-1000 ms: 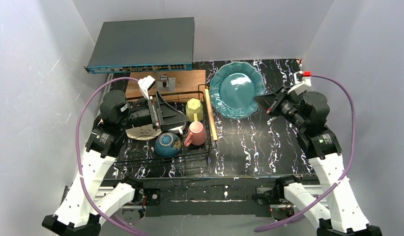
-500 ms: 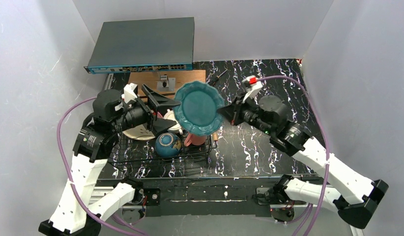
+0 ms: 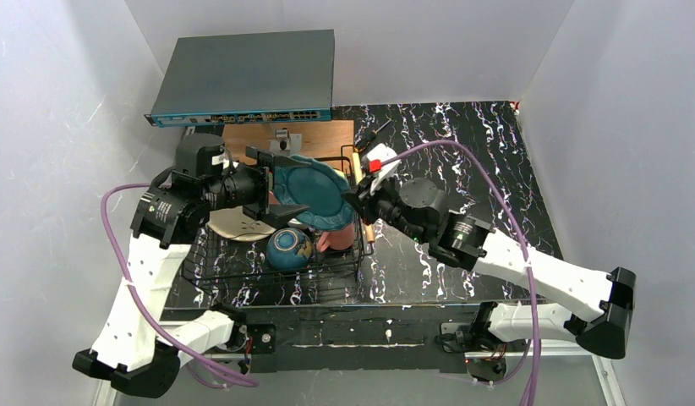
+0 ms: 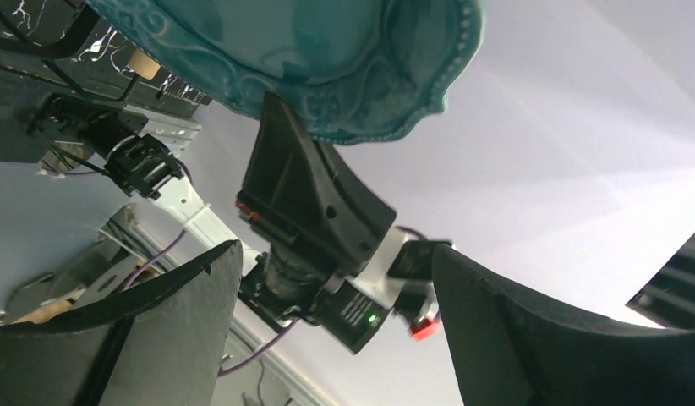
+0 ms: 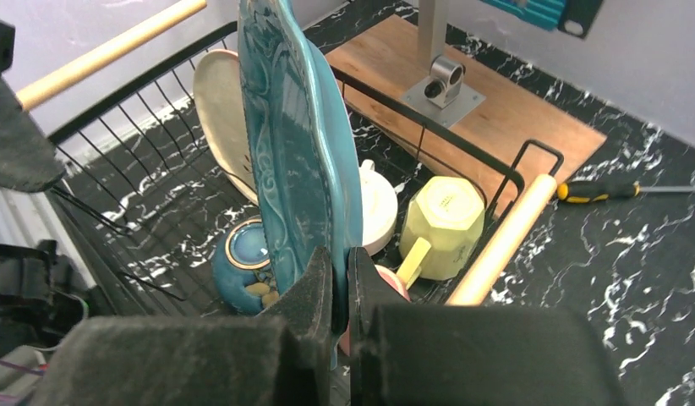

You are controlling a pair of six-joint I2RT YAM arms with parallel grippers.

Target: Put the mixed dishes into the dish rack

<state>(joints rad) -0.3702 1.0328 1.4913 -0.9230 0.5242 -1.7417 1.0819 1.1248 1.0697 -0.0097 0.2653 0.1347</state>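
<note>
The teal plate [image 5: 298, 144] — scalloped, glossy — stands on edge, pinched at its rim by the right gripper [image 5: 342, 288]. The left gripper [image 3: 295, 183] gapes (empty).

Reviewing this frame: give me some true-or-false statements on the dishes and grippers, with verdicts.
1. The right gripper grips the teal plate by its rim. True.
2. The yellow-green mug sits inside the dish rack. True.
3. The teal plate lies flat in the dish rack. False: it is held on edge above it.
4. The left gripper is shut. False: its jaws stand open near the teal plate.
</note>
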